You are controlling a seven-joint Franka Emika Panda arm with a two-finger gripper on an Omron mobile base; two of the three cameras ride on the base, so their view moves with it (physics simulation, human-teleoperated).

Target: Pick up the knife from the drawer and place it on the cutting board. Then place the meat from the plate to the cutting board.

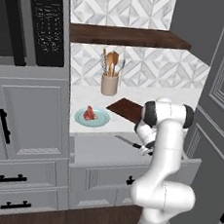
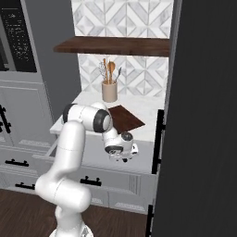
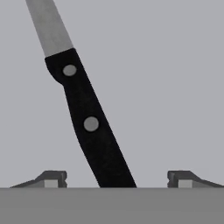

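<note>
Over the open light-grey drawer (image 1: 105,152), you're hovering the gripper (image 3: 117,178), fingers apart and empty, astride the black-handled silver knife (image 3: 85,113); red meat (image 1: 89,113) is sitting on the blue-green plate (image 1: 100,121), dark wooden cutting board (image 1: 126,109) bare.

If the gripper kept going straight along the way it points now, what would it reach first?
Most likely the knife: its black handle lies between the open gripper fingertips on the drawer floor. How far off it is can't be judged.
</note>
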